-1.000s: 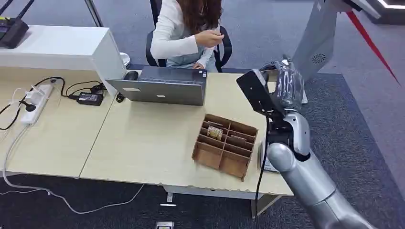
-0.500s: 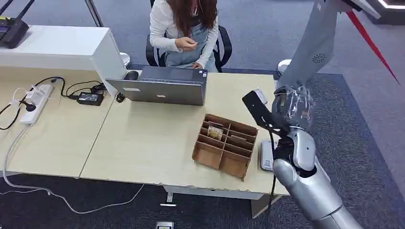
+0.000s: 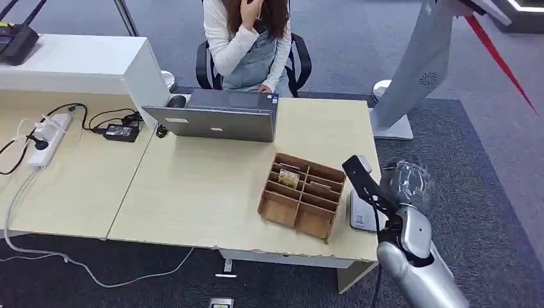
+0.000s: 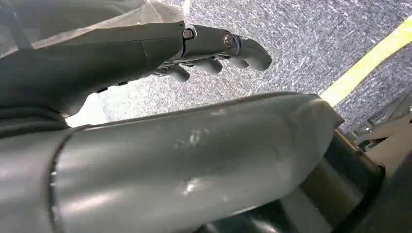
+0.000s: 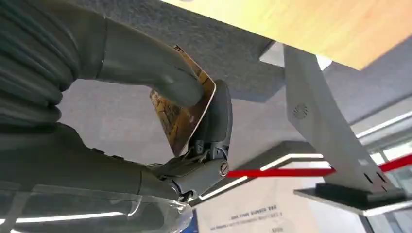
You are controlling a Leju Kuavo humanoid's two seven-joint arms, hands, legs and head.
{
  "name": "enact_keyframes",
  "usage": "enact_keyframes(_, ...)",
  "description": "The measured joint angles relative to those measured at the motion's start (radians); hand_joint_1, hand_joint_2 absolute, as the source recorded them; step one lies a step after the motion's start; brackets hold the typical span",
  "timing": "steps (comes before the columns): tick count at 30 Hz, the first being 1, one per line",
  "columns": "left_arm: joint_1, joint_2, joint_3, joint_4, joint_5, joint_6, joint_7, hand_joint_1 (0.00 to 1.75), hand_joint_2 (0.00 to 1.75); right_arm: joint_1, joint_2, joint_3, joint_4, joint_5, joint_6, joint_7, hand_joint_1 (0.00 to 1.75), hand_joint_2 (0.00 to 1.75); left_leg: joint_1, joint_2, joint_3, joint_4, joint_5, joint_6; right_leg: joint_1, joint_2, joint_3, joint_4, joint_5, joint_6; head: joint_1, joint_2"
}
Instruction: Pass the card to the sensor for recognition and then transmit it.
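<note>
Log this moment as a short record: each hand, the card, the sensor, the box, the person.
right hand: raised off the desk's right end, near the sensor
card: pinched between thumb and fingers of the right hand
left hand: holds nothing, over grey carpet
sensor: flat white device on the desk, right of the box
box: brown, divided, cards in several compartments
person: seated behind the laptop
</note>
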Motion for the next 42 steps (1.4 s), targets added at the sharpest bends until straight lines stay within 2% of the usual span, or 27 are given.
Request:
enact_keyframes(2,0.000,0.000,0.001,0.000,0.000,0.001,0.002,0.00,0.00,0.015,-0.005,-0.006,0.008,-0.032,-0.015,-0.043,1.75,1.75,0.000,0.000,0.001,0.000,0.000,0.000,0.000,0.000,0.000,0.000,0.000,0.000,0.000,0.000)
enact_keyframes(5,0.002,-0.005,0.001,0.000,0.000,0.009,0.012,0.00,0.00,0.050,-0.041,-0.024,0.042,-0.103,-0.082,-0.180,1.75,1.75,0.000,-0.001,-0.001,0.000,0.000,0.000,0.000,-0.001,0.000,0.000,0.000,0.000,0.000,0.000)
enact_keyframes(7,0.002,-0.006,0.001,0.000,0.002,0.009,0.015,0.00,0.00,0.060,-0.052,-0.032,0.066,-0.116,-0.100,-0.208,1.75,1.75,-0.001,0.000,-0.001,0.000,0.000,0.000,-0.001,0.000,-0.001,0.000,0.000,0.000,0.000,0.000)
enact_keyframes(34,0.000,-0.015,0.002,0.000,0.002,0.010,0.016,0.00,0.00,0.077,-0.040,-0.035,0.218,-0.164,-0.132,-0.239,1.75,1.75,-0.001,0.000,-0.001,0.000,0.000,0.000,-0.001,0.000,-0.001,0.000,0.000,0.000,0.000,0.000)
enact_keyframes(42,0.000,-0.015,0.002,0.000,-0.003,0.011,0.016,0.00,0.00,0.076,-0.032,-0.032,0.238,-0.237,-0.149,-0.276,1.75,1.75,-0.001,0.000,-0.002,0.000,0.000,0.000,-0.001,0.000,0.000,0.000,0.000,0.000,0.000,0.000)
